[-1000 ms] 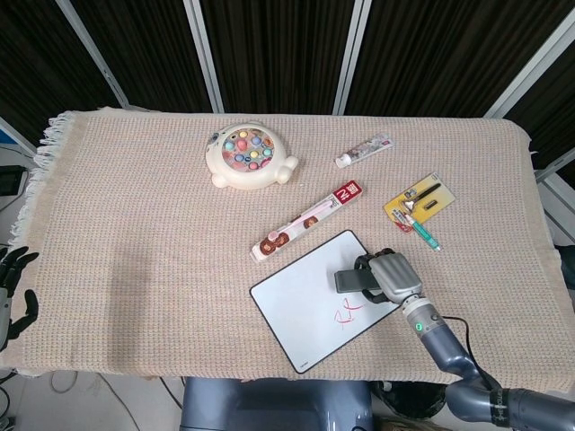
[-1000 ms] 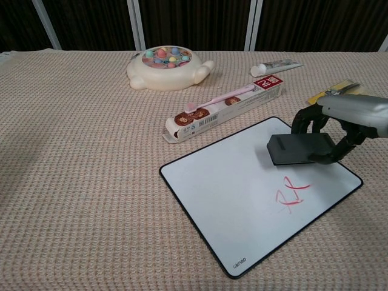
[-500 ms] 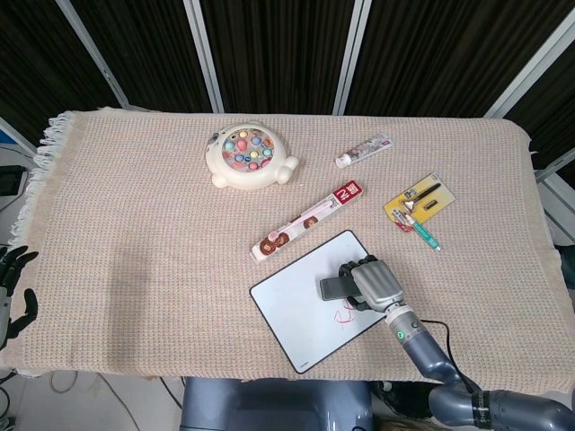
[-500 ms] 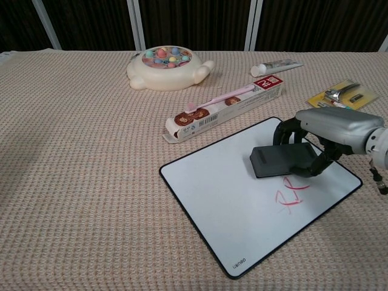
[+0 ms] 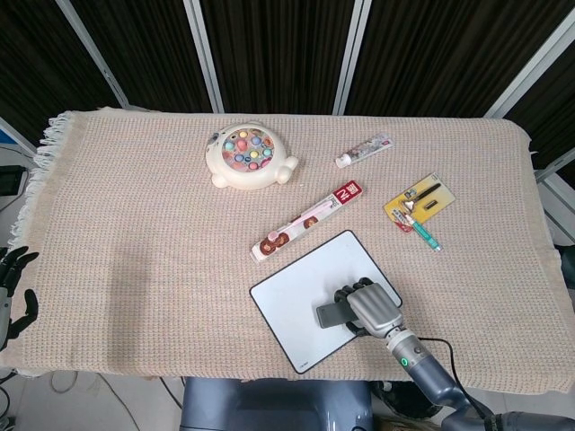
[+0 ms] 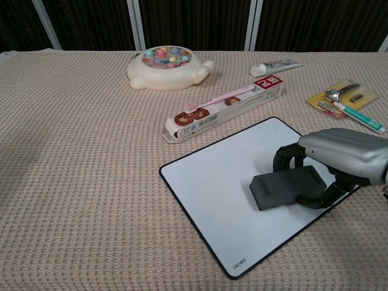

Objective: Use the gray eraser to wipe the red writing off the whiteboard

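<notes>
The whiteboard (image 5: 296,296) (image 6: 224,176) lies tilted on the woven cloth near the table's front edge. My right hand (image 5: 373,305) (image 6: 339,160) grips the gray eraser (image 5: 331,314) (image 6: 290,187) and presses it flat on the board's lower right part. No red writing shows on the board; the eraser and hand cover the spot where it was. My left hand (image 5: 11,287) hangs off the table's left edge in the head view, fingers apart and holding nothing.
A toothbrush (image 5: 308,222) (image 6: 224,106) lies on a box just behind the board. A fishing toy (image 5: 249,154) (image 6: 167,65), a toothpaste tube (image 5: 363,150) (image 6: 276,68), and a carded tool pack (image 5: 419,206) with a green pen (image 6: 348,100) sit farther back.
My right hand has dragged the eraser toward the front edge of the board, over the red marks, which no longer show. The left hand has not moved.
</notes>
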Robot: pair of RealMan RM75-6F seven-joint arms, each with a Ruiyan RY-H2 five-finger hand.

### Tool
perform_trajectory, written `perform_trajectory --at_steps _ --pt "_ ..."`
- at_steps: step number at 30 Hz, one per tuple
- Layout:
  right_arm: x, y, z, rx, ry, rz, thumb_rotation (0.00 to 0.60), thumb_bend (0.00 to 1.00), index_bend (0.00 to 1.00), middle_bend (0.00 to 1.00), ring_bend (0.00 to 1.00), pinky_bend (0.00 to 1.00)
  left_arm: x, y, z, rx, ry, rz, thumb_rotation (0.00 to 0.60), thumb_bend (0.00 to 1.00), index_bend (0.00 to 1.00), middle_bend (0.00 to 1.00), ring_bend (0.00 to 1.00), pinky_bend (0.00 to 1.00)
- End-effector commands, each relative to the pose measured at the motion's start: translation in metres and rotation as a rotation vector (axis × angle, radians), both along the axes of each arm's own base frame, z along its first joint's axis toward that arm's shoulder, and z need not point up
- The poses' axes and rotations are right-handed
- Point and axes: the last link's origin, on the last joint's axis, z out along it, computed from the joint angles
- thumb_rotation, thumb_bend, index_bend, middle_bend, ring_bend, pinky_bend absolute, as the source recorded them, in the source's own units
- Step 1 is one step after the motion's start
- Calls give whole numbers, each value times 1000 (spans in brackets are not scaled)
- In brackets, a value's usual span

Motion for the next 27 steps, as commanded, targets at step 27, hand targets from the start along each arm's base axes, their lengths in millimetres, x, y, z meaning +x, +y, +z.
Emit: perform_trajectory --at_steps 27 --pt "-22 -35 15 -85 -9 -77 600 407 413 440 418 277 -1 0 0 -1 1 5 600 638 160 88 23 0"
